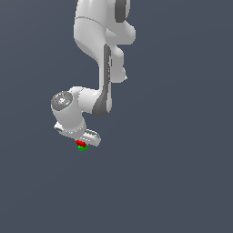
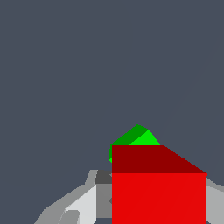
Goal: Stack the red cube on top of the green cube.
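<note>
From where I stand, nothing readable shows anywhere. The white arm (image 1: pixel 98 54) carries no lettering, brand or number. The red cube (image 2: pixel 158 192) and the green cube (image 2: pixel 135 136) peeking from behind it have plain, unmarked faces.

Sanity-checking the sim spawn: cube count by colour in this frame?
Red cube: 1
Green cube: 1
Total: 2 cubes. In the exterior view the red one sits just above the green one, right under the gripper.
</note>
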